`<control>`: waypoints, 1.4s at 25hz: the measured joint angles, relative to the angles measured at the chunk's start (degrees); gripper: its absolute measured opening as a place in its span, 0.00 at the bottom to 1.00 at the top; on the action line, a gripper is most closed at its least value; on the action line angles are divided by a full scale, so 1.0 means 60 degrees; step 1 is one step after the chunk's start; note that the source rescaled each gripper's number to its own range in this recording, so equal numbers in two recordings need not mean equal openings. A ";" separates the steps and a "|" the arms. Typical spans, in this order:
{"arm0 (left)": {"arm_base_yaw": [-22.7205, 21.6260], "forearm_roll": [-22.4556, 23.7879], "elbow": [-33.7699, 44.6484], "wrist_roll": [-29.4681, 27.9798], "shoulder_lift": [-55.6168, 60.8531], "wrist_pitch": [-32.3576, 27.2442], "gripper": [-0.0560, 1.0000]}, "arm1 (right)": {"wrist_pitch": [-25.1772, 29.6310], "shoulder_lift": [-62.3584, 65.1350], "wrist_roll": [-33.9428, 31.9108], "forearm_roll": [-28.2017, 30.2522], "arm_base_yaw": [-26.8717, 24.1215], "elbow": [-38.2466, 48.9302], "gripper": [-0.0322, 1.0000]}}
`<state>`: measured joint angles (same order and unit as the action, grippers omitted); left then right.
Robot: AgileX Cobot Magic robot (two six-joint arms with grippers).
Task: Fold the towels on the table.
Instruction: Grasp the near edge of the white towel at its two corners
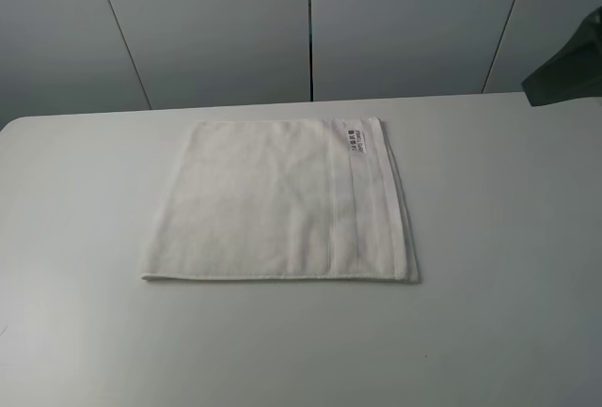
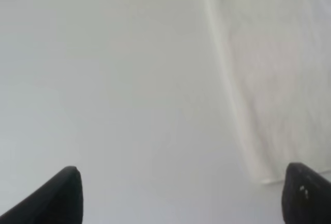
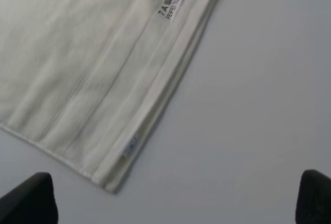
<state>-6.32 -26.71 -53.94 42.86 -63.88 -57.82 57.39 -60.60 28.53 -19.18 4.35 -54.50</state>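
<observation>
A white terry towel (image 1: 277, 205) lies flat in the middle of the white table (image 1: 85, 238), folded into a near square. Its woven band stripe runs along its right side, with a small dark-printed label (image 1: 356, 135) at the far right corner. Only part of the right arm shows in the high view, at the upper right edge. In the left wrist view the left gripper (image 2: 181, 195) is open above bare table beside the towel's left edge (image 2: 269, 79). In the right wrist view the right gripper (image 3: 178, 198) is open above the table near the towel's near right corner (image 3: 111, 177); the label (image 3: 171, 1) shows there too.
Grey wall panels (image 1: 310, 22) stand behind the table's far edge. The dark shape at the far right is part of the right arm, over the table. Bare tabletop surrounds the towel on all sides.
</observation>
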 joint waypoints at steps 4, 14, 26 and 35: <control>0.0904 0.0102 0.0000 0.1119 -0.1173 0.0198 0.99 | 0.0038 -0.1463 0.0139 0.0283 0.1041 -0.0552 1.00; 0.3915 0.2755 -0.0016 0.1527 -0.3459 0.1023 0.99 | 0.0167 -0.4286 0.1148 0.1889 0.3316 -0.0865 1.00; 0.6337 0.4629 -0.0423 0.1147 -0.6088 0.1742 0.99 | 0.0188 -0.5990 0.1517 0.2564 0.5049 -0.0865 1.00; 0.6584 0.3700 -0.1047 0.2567 -0.7077 0.1606 0.99 | -0.0041 -0.6511 0.2105 0.2564 0.5052 -0.0865 1.00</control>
<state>33.18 -4.51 -60.22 58.26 -106.34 -48.19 57.15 -99.67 41.16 -3.80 34.66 -59.69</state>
